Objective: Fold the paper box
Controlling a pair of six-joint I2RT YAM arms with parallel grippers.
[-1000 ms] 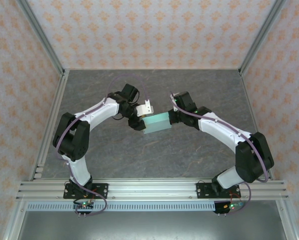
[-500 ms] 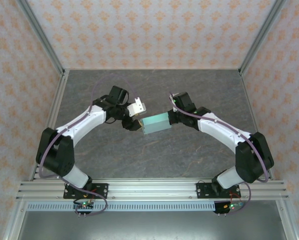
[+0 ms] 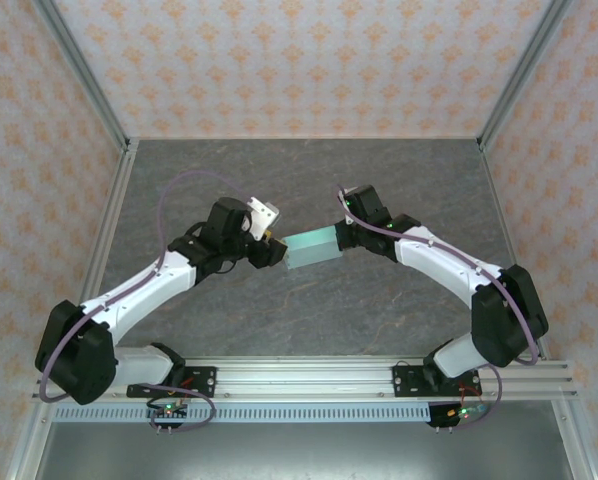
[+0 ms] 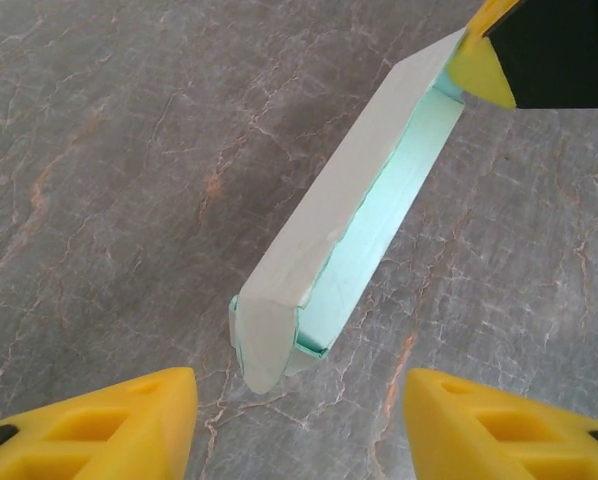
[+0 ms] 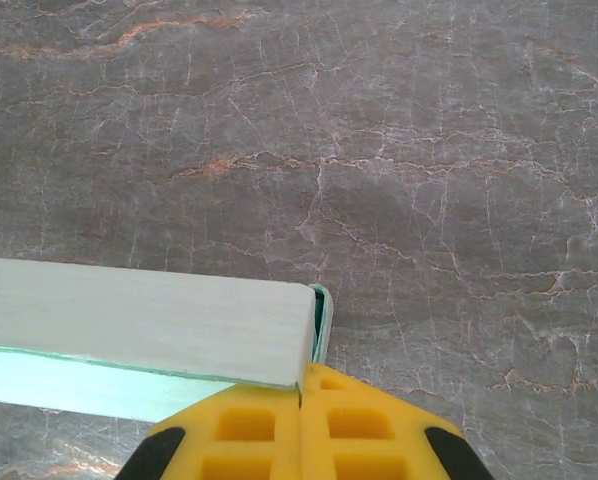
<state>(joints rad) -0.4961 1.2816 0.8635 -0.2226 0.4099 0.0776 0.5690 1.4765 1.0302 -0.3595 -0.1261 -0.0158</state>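
Observation:
The paper box (image 3: 313, 247) is a pale mint-green flat carton held above the table. My right gripper (image 3: 345, 238) is shut on its right end; in the right wrist view the yellow fingers (image 5: 301, 395) pinch a thin edge of the box (image 5: 139, 320). My left gripper (image 3: 275, 253) is open just off the box's left end. In the left wrist view the box (image 4: 349, 225) runs away from me with its near end flap hanging loose, just ahead of the gap between my fingers (image 4: 299, 420). The right gripper's fingertip (image 4: 484, 65) grips the far end.
The grey marbled table (image 3: 309, 310) lies under both arms. Patterned walls with metal posts (image 3: 89, 100) close in the left, back and right sides. An aluminium rail (image 3: 309, 378) with the arm bases runs along the near edge.
The left arm has stretched out low to the left, and its gripper has risen just off the box's left end, closing partway. The right gripper keeps hold.

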